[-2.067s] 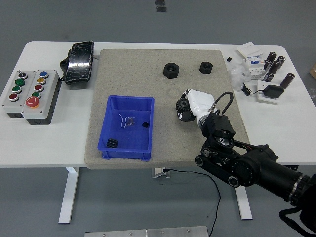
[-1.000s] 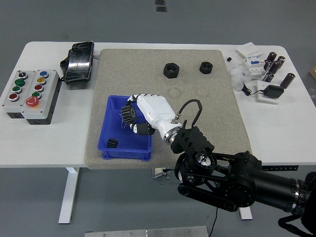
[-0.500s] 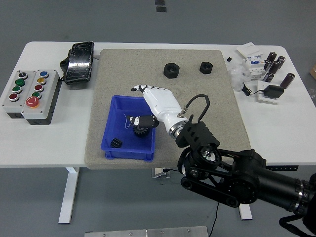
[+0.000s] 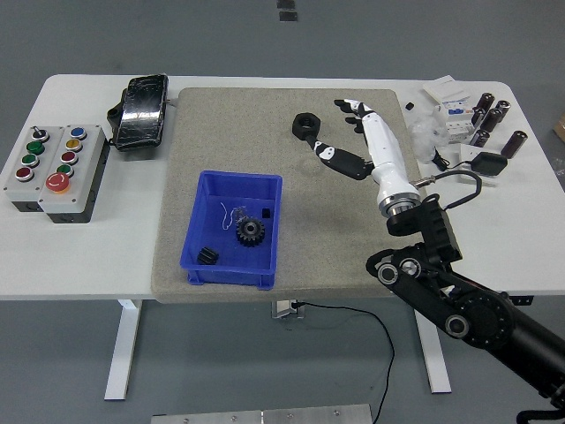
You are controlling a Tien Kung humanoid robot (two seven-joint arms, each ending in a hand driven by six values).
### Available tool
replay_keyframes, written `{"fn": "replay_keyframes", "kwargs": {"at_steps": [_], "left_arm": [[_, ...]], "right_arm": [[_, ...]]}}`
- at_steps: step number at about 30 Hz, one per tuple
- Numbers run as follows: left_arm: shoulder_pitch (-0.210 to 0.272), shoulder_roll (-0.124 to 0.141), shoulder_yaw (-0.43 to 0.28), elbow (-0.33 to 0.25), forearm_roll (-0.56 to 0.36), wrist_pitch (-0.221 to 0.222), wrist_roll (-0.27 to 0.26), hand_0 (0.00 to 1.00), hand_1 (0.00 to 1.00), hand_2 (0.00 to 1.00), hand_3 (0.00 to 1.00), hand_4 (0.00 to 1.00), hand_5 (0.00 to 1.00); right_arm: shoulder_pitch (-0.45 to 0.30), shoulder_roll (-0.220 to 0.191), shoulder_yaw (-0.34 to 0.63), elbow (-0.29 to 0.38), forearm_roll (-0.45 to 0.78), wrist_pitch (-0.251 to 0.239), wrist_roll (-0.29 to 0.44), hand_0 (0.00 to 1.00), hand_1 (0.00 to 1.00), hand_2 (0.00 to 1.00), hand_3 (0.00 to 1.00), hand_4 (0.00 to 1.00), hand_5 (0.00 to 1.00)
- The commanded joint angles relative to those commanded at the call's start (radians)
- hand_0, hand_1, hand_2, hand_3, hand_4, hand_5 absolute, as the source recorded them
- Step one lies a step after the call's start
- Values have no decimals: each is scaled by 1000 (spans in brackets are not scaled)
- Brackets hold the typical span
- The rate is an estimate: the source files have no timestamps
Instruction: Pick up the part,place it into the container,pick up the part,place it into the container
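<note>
Over the far right part of the grey mat (image 4: 221,132) my right robot hand (image 4: 357,141) hung with its fingers spread and nothing in its grasp, the thumb pointing toward a black nut (image 4: 305,125) just beside it. I could not tell whether a fingertip touched that nut. A second nut, if it lay behind my palm, was hidden from me. Down in the blue container (image 4: 231,265) sat the black gear (image 4: 251,232), flat on the floor, with a small black part (image 4: 207,256) near the front left corner, another dark bit (image 4: 266,213) toward the back, and a thin wiry scrap I could not make out. My arm ran off the lower right corner. On the desk (image 4: 53,247), a button box (image 4: 55,168) stood at left.
</note>
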Motion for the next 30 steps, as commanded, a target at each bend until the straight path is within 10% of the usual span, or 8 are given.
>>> {"fn": "replay_keyframes", "kwargs": {"at_steps": [7,19,30], "left_arm": [[1,1,1,0,-1,0,2,707,673,671,731,793,871],[5,0,4,0,-4,-6,14,708,674,671,736,793,868],[12,14,-2,0,7,-11,30,709,675,671,738,794,865]], "right_arm": [[-90,-6,188,-31,260,25,244,706,743,777,757,897,607],[-257,-11,399,-40,659,213,575,695,732,771,752,921,682],[-307,16,425,-67,869,328,649,694,720,749,730,932,729]]}}
